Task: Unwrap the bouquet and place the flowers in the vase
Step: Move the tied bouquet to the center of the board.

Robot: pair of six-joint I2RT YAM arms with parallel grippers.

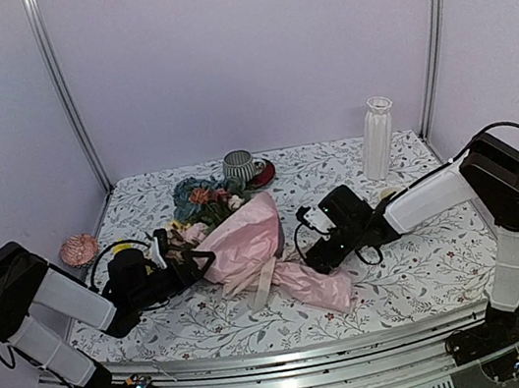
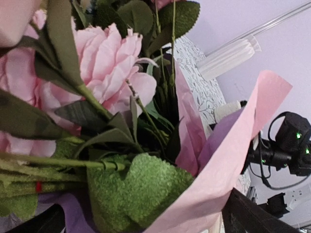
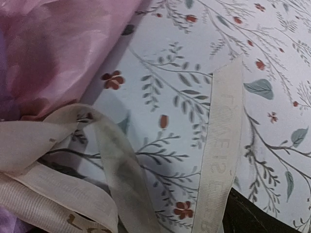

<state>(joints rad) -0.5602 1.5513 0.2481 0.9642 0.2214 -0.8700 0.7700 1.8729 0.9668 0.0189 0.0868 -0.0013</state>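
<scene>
Left claw [image 1: 180, 253] wide, straddling bouquet's [image 1: 247, 241] flowers [image 2: 116, 63], likely steadying them; you're hovering right claw [image 1: 305, 238], also wide, over ribbon [image 3: 218, 160] for untying.

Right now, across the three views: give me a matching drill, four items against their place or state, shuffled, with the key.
Things
1. vase
2. bouquet
3. striped cup
4. ribbon

Place or state
A. lying on its side, wrapped in pink paper
B. on a red saucer, far centre
C. beige tail lying flat on the floral cloth
D. upright, far right

Pairs: 1-D, 2-A, 3-B, 4-C
</scene>
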